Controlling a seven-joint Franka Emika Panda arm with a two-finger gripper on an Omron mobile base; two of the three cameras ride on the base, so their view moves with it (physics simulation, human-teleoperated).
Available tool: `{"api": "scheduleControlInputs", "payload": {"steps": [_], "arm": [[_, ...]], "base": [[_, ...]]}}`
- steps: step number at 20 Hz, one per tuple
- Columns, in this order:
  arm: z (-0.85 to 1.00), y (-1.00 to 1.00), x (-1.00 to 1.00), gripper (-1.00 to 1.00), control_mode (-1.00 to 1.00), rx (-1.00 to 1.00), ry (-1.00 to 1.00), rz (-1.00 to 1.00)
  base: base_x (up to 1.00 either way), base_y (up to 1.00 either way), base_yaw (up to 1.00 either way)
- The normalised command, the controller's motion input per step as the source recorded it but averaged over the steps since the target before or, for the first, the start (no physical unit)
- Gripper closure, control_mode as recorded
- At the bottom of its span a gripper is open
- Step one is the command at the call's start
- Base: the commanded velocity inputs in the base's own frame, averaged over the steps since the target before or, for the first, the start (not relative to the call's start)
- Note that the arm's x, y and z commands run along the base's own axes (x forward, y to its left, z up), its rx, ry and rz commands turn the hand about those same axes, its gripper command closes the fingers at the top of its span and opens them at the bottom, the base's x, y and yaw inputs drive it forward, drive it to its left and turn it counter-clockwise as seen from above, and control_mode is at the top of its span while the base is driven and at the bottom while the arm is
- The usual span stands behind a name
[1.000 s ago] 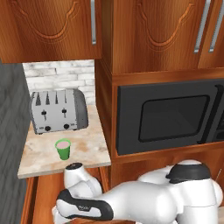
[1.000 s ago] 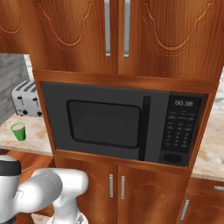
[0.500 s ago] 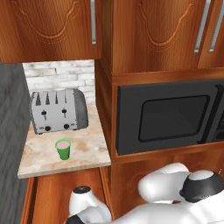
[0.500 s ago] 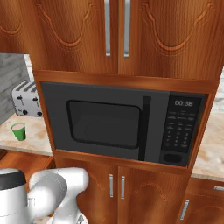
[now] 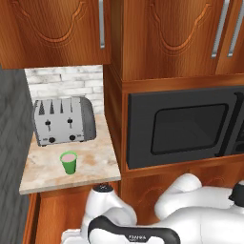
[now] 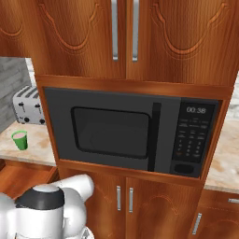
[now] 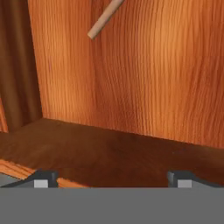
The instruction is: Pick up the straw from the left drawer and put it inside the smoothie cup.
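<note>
Inside the left drawer [image 7: 144, 78], the straw [image 7: 104, 19] lies on the wooden floor, ahead of the end effector [image 7: 113, 177], running diagonally up-right. The end effector's jaws stand wide open, empty.

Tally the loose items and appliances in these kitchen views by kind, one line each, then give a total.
Toaster: 1
Microwave: 1
Smoothie cup: 1
Straw, lying in the left drawer: 1
Total: 4
</note>
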Motion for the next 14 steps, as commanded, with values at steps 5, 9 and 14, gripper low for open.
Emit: {"api": "scheduleControlInputs", "payload": {"steps": [5,9,14], "arm": [[-0.04,0.0,0.2,-1.0,-1.0,-0.02,-0.06,-0.28],[-0.03,-0.01,0.08,-1.0,-1.0,-0.12,0.0,-0.01],[0.0,0.0,0.24,-1.0,-1.0,-0.15,0.0,-0.08]], "base": [[0.0,0.0,0.0],[0.0,0.0,0.0],[0.0,0.0,0.0]]}}
